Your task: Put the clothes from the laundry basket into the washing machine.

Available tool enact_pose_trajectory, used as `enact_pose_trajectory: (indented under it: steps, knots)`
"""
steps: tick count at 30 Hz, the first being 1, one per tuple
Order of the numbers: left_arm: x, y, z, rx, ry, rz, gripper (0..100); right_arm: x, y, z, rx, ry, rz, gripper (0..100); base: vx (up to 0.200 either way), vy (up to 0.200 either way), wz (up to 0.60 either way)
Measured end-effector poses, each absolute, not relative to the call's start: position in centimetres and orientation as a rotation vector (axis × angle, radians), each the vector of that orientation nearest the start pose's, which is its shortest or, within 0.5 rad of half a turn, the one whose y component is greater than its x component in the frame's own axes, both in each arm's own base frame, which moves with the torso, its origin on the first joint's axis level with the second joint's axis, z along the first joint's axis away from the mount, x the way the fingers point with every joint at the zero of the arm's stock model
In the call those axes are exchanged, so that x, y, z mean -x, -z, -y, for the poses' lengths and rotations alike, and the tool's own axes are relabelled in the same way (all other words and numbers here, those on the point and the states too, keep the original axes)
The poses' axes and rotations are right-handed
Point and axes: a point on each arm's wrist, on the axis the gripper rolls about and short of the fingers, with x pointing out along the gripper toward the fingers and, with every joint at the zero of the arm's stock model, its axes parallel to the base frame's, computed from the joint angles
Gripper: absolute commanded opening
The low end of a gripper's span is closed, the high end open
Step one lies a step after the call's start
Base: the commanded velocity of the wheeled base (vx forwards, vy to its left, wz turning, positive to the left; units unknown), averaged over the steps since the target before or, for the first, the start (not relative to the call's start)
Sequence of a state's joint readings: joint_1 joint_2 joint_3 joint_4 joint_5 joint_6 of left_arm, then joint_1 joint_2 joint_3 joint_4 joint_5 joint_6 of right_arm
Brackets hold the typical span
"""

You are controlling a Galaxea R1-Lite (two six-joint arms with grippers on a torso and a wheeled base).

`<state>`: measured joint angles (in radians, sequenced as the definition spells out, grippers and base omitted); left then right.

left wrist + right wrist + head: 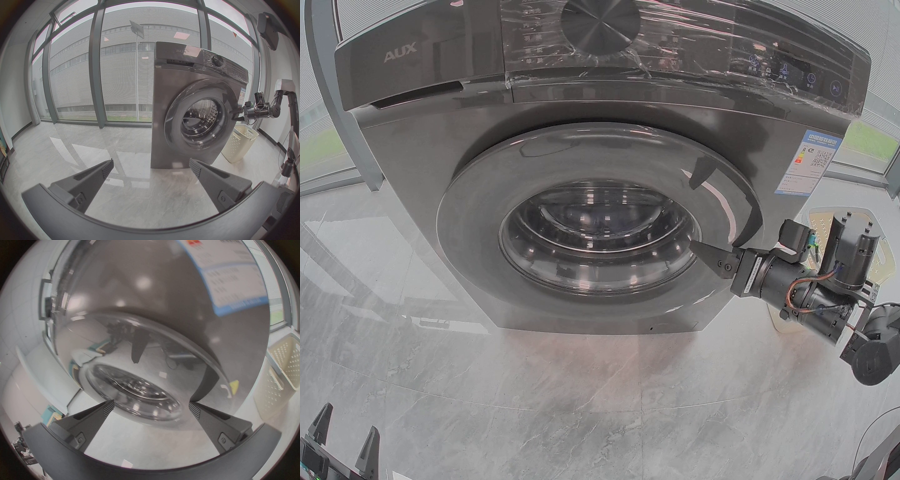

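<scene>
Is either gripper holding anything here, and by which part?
Nothing is held. The left gripper is open and empty; the right gripper is open beside the washing machine door, nothing between its fingers.

1. I see a brand mark (400,52) in pale letters on the washing machine's (412,150) drawer front (450,59).
2. A blue-edged label (814,161) sits on its front, right side; the small print is unreadable.
3. Lit symbols (794,72) on the control panel (706,50); I can read no words there.
</scene>
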<state>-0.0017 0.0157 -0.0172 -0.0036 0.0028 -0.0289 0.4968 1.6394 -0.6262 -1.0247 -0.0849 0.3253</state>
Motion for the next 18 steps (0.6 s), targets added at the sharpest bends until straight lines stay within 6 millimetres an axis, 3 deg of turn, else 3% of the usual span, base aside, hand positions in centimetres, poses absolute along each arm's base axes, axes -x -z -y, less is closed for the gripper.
enact_pose_trajectory:
  steps: [6,10,18]
  knots:
    - [2.3,-8.1,0.0,0.030,-0.001,0.006,100,-22.2,-19.1,-12.8,-0.323,-0.449,0.045,100,0.000,0.000,0.00]
    - [2.3,-8.1,0.0,0.030,-0.001,0.006,100,-18.7,-16.9,-12.3,-0.259,-0.504,-0.040,100,0.000,0.000,0.00]
    - [2.3,-8.1,0.0,0.033,-0.001,0.006,100,-11.9,-15.1,-8.3,-0.170,-0.539,-0.094,100,0.000,0.000,0.00]
